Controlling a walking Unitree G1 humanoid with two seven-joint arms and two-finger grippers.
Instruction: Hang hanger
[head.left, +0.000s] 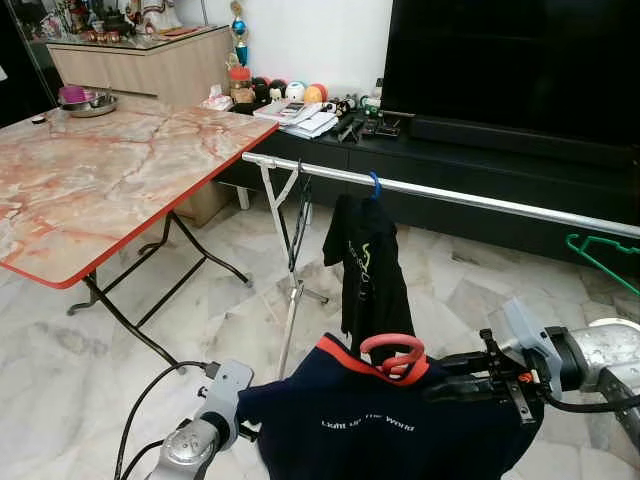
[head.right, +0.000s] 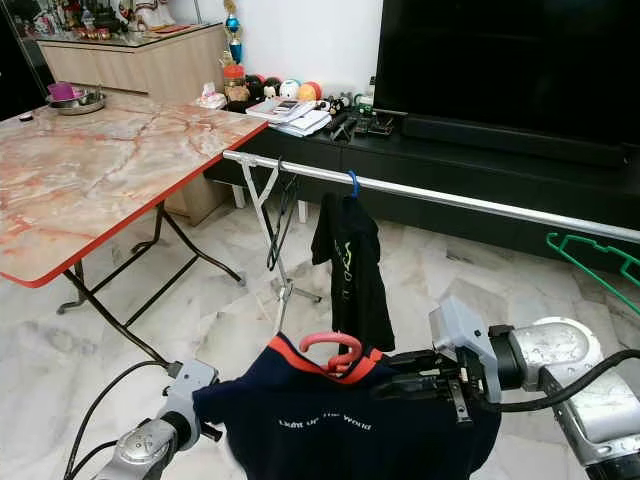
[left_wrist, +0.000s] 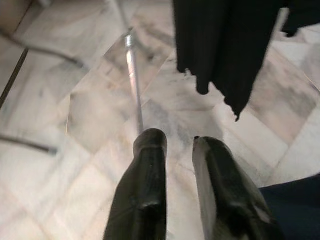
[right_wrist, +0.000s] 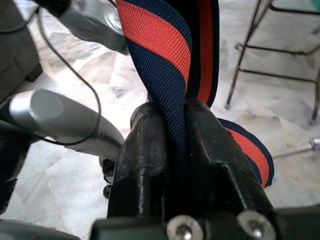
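Near the camera, the right gripper pinches the orange-trimmed collar of a navy shirt on a red plastic hanger, short of the silver metal clothes rail, while the left gripper hangs slightly parted, empty.

Marble-pattern folding table with red edge, at left. On its far corner, a metal bowl. Behind, a wooden cabinet. Dark TV on a low black console, with balls and perhaps papers.

Home living room: television, marble table, clothes rail.
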